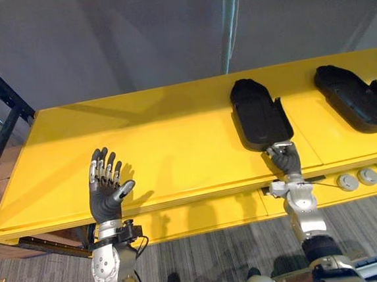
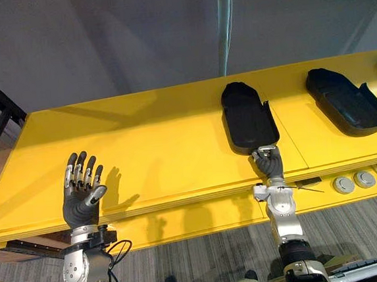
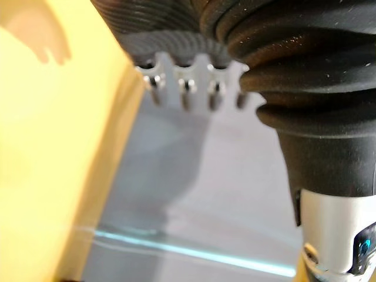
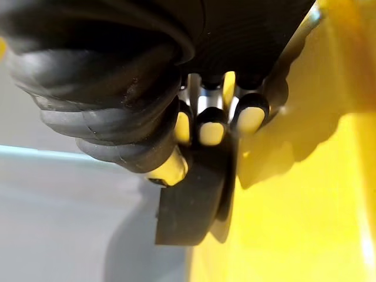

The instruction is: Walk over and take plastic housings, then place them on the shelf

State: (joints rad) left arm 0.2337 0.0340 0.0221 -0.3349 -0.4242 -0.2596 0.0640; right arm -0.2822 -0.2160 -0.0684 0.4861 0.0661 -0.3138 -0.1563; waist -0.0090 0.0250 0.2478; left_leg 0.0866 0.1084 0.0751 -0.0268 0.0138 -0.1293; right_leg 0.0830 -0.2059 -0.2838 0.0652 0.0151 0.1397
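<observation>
Right hand (image 1: 286, 160) fingers curled on near end rim of long black plastic housing (image 1: 259, 114); rest of it flat on yellow bench (image 1: 175, 142) beyond fingers. Looks light, stiff, smooth; end pinch may let it pivot, so side wall is safer. Left hand (image 1: 104, 193) fingers spread, empty. Second black housing (image 1: 356, 96) lies well apart.

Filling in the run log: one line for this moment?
right hand: shut on black housing | left hand: open, raised, empty | second housing: on yellow shelf
</observation>
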